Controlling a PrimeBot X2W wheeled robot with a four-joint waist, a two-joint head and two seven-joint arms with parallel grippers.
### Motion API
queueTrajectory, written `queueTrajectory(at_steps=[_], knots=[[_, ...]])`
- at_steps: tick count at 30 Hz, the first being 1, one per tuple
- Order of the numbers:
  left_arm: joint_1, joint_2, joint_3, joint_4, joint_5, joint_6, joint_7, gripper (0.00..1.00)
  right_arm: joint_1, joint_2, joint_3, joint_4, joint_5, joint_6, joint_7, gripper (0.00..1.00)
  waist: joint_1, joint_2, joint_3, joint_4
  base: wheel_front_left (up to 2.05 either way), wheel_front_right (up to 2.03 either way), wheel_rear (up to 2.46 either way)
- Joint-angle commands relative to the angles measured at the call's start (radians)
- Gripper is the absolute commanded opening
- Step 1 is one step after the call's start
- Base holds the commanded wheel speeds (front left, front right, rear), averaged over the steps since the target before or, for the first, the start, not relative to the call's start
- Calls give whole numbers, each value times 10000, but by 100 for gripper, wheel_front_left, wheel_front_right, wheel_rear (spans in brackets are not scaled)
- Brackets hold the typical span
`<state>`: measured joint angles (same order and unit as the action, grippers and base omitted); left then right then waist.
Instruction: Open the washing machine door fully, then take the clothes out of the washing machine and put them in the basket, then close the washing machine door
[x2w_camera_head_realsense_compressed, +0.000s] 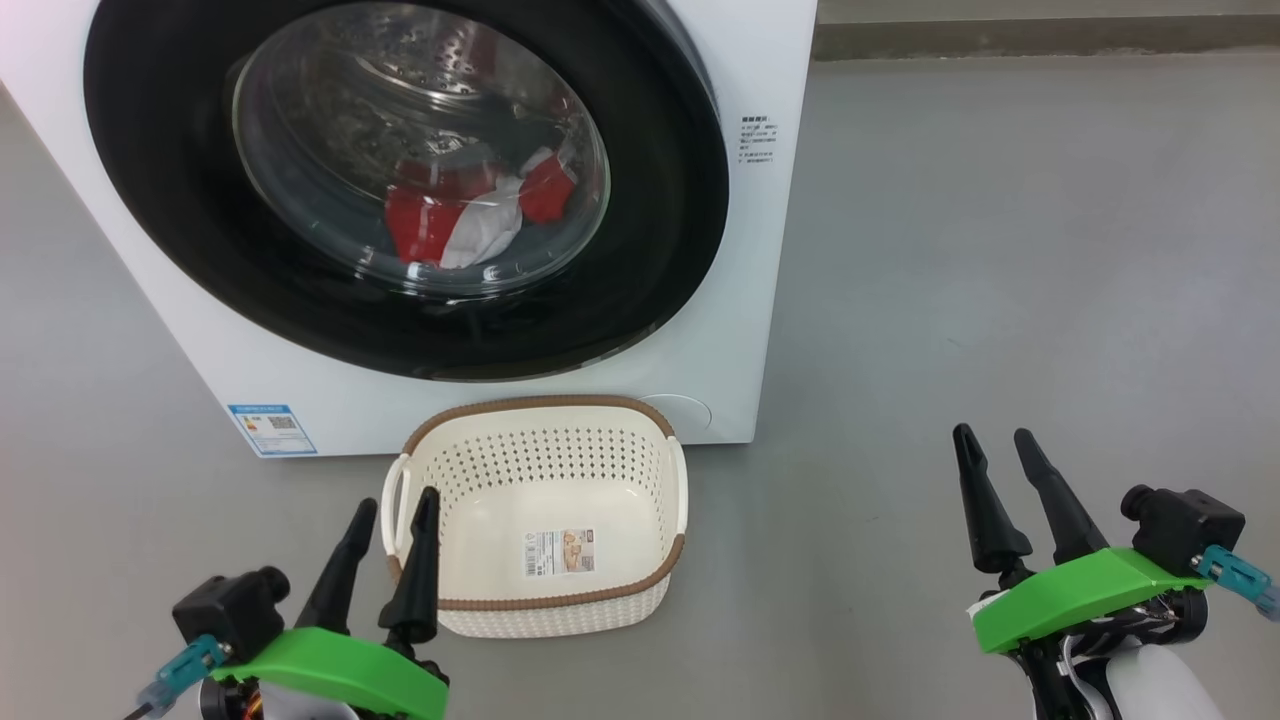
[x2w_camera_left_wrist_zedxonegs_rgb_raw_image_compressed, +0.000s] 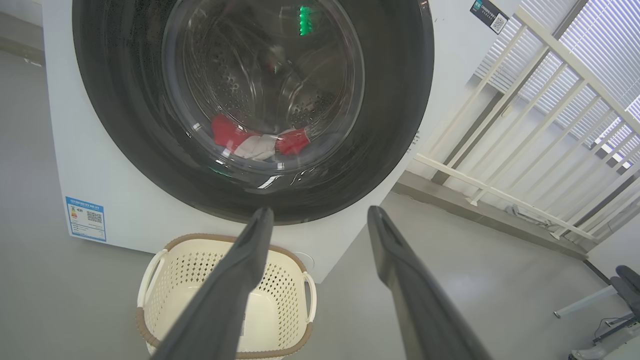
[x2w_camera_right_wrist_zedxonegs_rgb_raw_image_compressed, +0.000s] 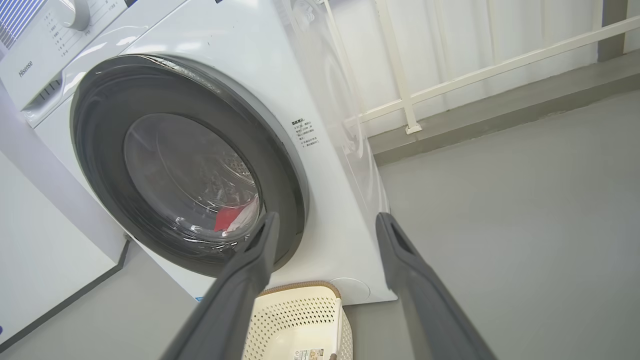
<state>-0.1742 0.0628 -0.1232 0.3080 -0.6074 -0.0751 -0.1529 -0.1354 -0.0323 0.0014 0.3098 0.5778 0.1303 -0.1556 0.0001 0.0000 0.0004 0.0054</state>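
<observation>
the big white front-loading washing machine (x2w_camera_head_realsense_compressed: 760, 300) is the landmark here. its large round door with the glossy black rim and bulging glass window (x2w_camera_head_realsense_compressed: 650, 250) looks shut flush against it, and the bunched red and white clothes (x2w_camera_head_realsense_compressed: 450, 215) lie low in the drum behind the glass. the small cream perforated basket with the brown rim (x2w_camera_head_realsense_compressed: 545, 405) sits on the floor touching the machine's foot, below the door, with nothing in it. the left gripper (x2w_camera_head_realsense_compressed: 399, 498) hangs in front of the machine by the basket's left handle, fingers spread around nothing. the right gripper (x2w_camera_head_realsense_compressed: 992, 433) is well off to the machine's right, also spread and unloaded.

likely trouble: fingers skating off the slick rim, or pulling at the hinge side. the swinging door may also catch the basket.

no handle or latch can be made out. the door's top is cut off in the head view, and reflections blur how much fabric there is.
</observation>
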Motion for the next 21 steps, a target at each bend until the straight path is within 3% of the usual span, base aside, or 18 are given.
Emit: queueTrajectory(at_steps=[1, 21], knots=[[-586, 89, 196, -229, 362, 82, -156, 100, -572, -106, 180, -310, -366, 3, -138, 100, -1, 0, -2, 5, 0, 0, 0], [-1045, 87, -4, 38, 2416, 129, -721, 100, -894, -150, 372, -354, -2580, 4, -697, 100, -1, 0, 76, 69, 0, 0, 0]])
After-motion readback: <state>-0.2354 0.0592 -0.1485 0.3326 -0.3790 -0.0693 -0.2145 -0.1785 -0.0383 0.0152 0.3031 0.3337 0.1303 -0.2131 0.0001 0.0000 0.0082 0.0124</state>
